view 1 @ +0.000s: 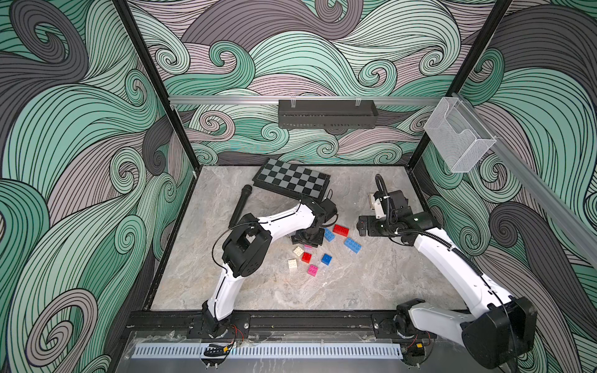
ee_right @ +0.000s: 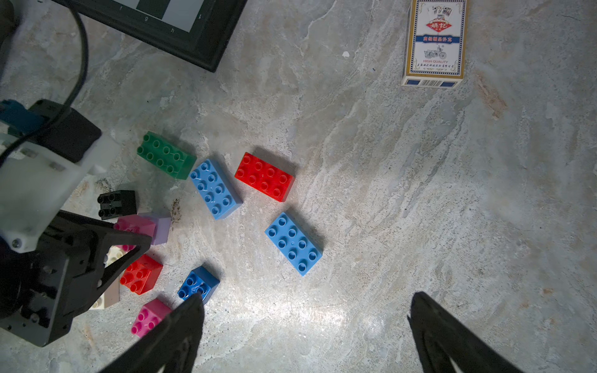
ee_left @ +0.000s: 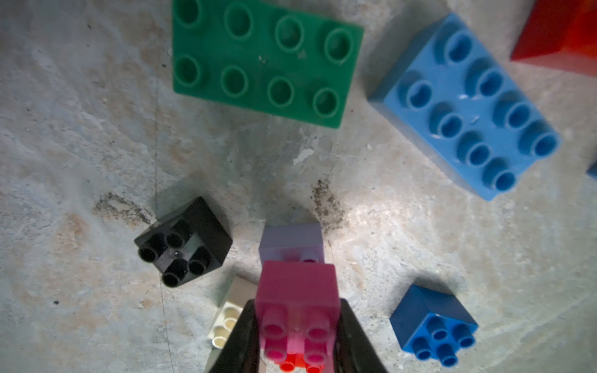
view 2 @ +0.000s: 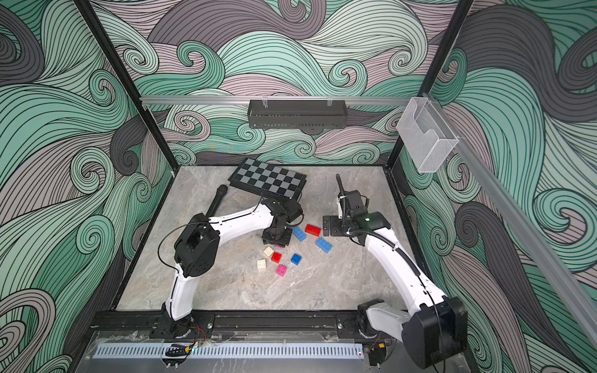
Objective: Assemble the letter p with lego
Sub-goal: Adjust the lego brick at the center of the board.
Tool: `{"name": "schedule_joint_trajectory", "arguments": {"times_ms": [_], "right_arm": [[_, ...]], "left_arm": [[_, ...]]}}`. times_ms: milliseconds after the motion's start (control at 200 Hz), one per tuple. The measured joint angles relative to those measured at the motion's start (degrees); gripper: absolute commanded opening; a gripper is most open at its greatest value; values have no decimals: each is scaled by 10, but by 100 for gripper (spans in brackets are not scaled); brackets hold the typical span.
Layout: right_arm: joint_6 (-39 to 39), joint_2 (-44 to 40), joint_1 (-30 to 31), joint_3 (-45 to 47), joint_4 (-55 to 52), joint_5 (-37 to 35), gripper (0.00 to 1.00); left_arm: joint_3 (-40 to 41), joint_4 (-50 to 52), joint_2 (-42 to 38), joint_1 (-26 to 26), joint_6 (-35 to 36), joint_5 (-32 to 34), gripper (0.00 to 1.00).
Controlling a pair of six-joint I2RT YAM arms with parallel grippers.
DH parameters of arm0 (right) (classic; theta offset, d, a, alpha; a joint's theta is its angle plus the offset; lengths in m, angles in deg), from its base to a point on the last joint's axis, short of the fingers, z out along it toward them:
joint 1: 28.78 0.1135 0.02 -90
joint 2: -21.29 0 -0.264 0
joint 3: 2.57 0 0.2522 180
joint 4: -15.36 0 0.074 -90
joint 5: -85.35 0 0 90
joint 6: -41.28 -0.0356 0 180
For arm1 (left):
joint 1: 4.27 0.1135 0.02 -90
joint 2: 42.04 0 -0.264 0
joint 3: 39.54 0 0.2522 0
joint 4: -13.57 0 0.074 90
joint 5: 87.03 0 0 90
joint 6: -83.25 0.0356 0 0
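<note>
A pink brick (ee_left: 297,290) is clamped in the left claw (ee_left: 296,305), right beside a lilac brick (ee_left: 290,240). The other bricks (view 1: 352,244) lie scattered around the middle of the bench (view 1: 355,284). The right claw (ee_right: 307,297) hangs beside them, its jaws wide apart.

You have bare marble tabletop (view 1: 371,284) across the near half and between the long light-blue brick (ee_right: 293,243) and the card box (ee_right: 433,45), where the right gripper (ee_right: 307,310) hangs with jaws wide. Around the left gripper (ee_left: 295,326), clamped on a pink brick (ee_left: 297,290), room is tight: black brick (ee_left: 184,240), lilac brick (ee_left: 290,240) and dark-blue brick (ee_left: 433,323) crowd close. The chessboard (view 1: 292,177) and microphone (view 1: 240,206) wall off the far left.
</note>
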Motion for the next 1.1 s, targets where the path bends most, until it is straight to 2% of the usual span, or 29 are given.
{"name": "schedule_joint_trajectory", "arguments": {"times_ms": [1101], "right_arm": [[0,6,4,0,0,1,99]], "left_arm": [[7,-12,0,16,-36,-12,16]]}}
